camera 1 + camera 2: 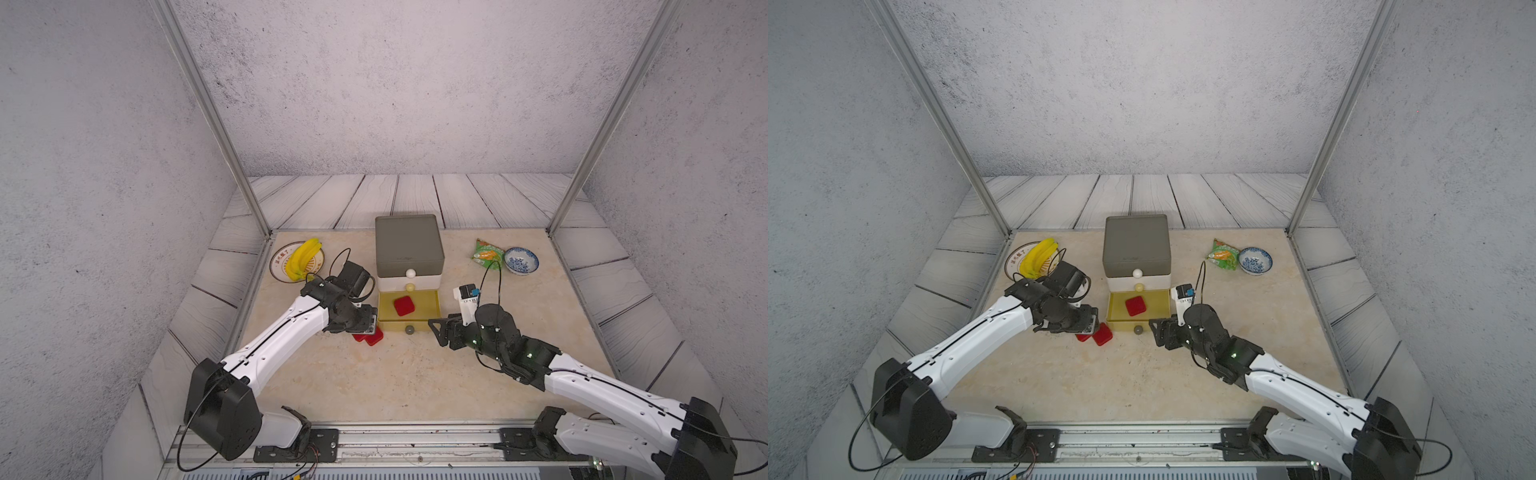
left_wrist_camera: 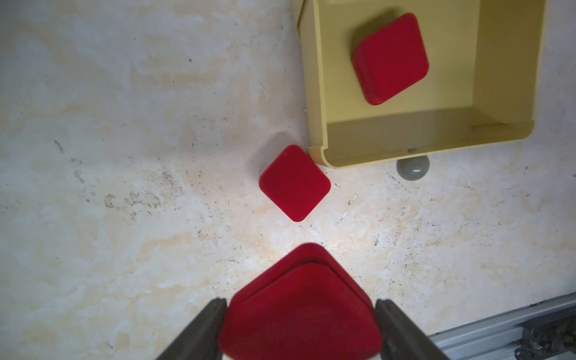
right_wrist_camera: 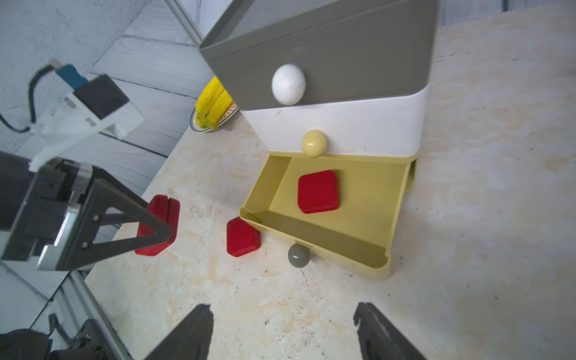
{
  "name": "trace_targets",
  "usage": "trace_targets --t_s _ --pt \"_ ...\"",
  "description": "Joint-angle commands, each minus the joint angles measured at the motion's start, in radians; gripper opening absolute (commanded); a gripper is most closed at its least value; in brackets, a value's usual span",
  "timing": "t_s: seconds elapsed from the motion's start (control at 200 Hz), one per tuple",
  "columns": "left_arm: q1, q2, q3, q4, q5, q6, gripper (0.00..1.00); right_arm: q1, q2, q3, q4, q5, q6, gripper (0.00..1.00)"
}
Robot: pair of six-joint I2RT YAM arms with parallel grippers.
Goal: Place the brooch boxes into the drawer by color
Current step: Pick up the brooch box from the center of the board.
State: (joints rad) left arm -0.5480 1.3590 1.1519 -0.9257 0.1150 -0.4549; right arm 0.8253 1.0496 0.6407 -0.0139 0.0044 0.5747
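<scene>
"Where are the red brooch boxes?"

"One lies inside the pulled-out yellow drawer (image 3: 327, 237). Another (image 2: 294, 183) sits on the table (image 2: 124, 156), right at that drawer's front corner. The left gripper (image 2: 300, 304) has clamped a third (image 2: 305, 280), near the same corner."

"And the right gripper (image 3: 282, 308)?"

"Facing the drawer's front, jaws apart, holding nothing."

The boxes (image 2: 294, 184) are red. The cabinet (image 1: 409, 245) has grey, white and yellow tiers. The bananas (image 1: 303, 257) are yellow, the bowl (image 1: 519, 269) blue-and-white patterned, the tabletop (image 1: 395, 374) beige-marbled.
</scene>
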Motion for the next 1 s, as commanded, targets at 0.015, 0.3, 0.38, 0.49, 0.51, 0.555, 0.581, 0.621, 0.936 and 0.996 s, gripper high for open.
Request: trace_targets --t_s 0.015,0.3,0.38,0.49,0.51,0.555,0.581,0.621,0.936,0.996 --pt "-0.016 -0.051 0.008 0.005 0.054 0.066 0.62 -0.006 0.053 0.043 0.030 -0.122 -0.011 0.77" --pt "-0.155 -0.148 -0.043 0.070 0.007 0.245 0.62 -0.181 0.225 0.371 -0.210 -0.527 0.009 0.78" --pt "-0.215 -0.172 -0.038 0.084 -0.063 0.289 0.62 -0.215 0.269 0.455 -0.290 -0.670 -0.008 0.78" --pt "-0.289 -0.192 -0.029 0.093 -0.165 0.339 0.62 -0.221 0.343 0.593 -0.494 -0.793 -0.101 0.78" --pt "-0.303 -0.196 -0.026 0.089 -0.186 0.349 0.62 -0.221 0.362 0.621 -0.535 -0.819 -0.126 0.78" --pt "-0.330 -0.204 -0.024 0.087 -0.218 0.373 0.61 -0.220 0.396 0.680 -0.627 -0.877 -0.171 0.77" --pt "-0.343 -0.208 -0.025 0.089 -0.233 0.383 0.61 -0.220 0.412 0.707 -0.666 -0.909 -0.187 0.77" --pt "-0.360 -0.218 -0.029 0.098 -0.251 0.397 0.60 -0.218 0.432 0.739 -0.707 -0.950 -0.208 0.76" --pt "-0.409 -0.253 -0.041 0.158 -0.278 0.416 0.60 -0.200 0.460 0.685 -0.614 -0.960 -0.142 0.68" --pt "-0.414 -0.251 -0.039 0.161 -0.275 0.418 0.60 -0.194 0.460 0.670 -0.571 -0.960 -0.113 0.67"
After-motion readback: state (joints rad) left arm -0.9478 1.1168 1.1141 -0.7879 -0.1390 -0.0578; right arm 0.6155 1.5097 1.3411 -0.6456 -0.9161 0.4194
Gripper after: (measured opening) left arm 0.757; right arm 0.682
